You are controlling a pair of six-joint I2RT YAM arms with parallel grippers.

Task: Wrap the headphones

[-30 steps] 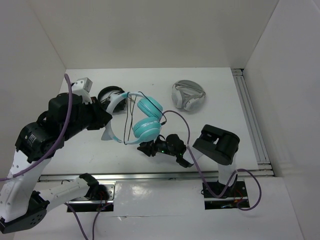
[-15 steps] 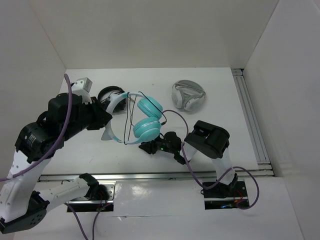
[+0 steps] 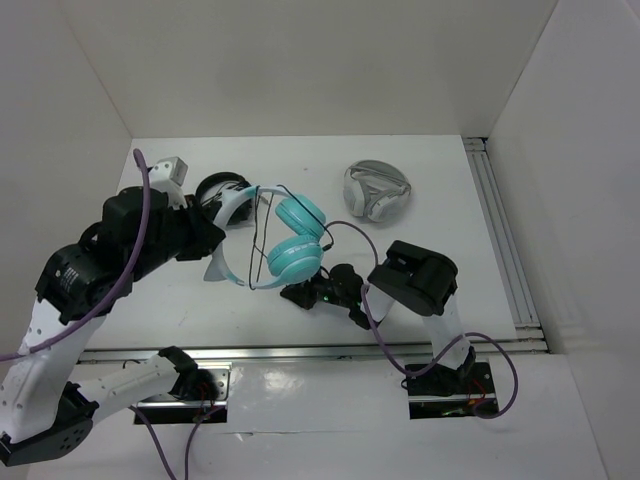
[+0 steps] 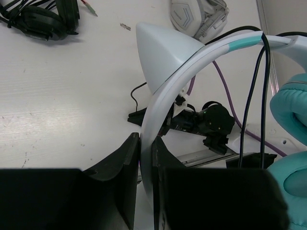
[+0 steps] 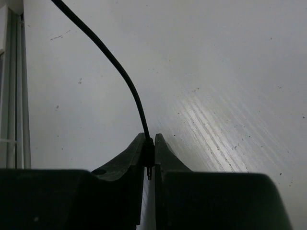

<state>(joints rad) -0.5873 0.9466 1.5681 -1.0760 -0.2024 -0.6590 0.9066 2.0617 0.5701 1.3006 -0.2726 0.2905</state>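
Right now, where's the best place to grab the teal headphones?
Probably the white headband of the teal over-ear headphones, coming at its thin edge from the left, as the left gripper does. The band is slim and flat, so it fits between the jaws; the teal ear cups are wide and round.

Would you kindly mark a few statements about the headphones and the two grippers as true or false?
1. The left gripper clamps the white headband of the headphones. True.
2. The right gripper is open. False: it is shut on the black cable.
3. The white-grey headphones lie apart from both grippers. True.
4. The all-black headphones are held by a gripper. False: they lie on the table, untouched.
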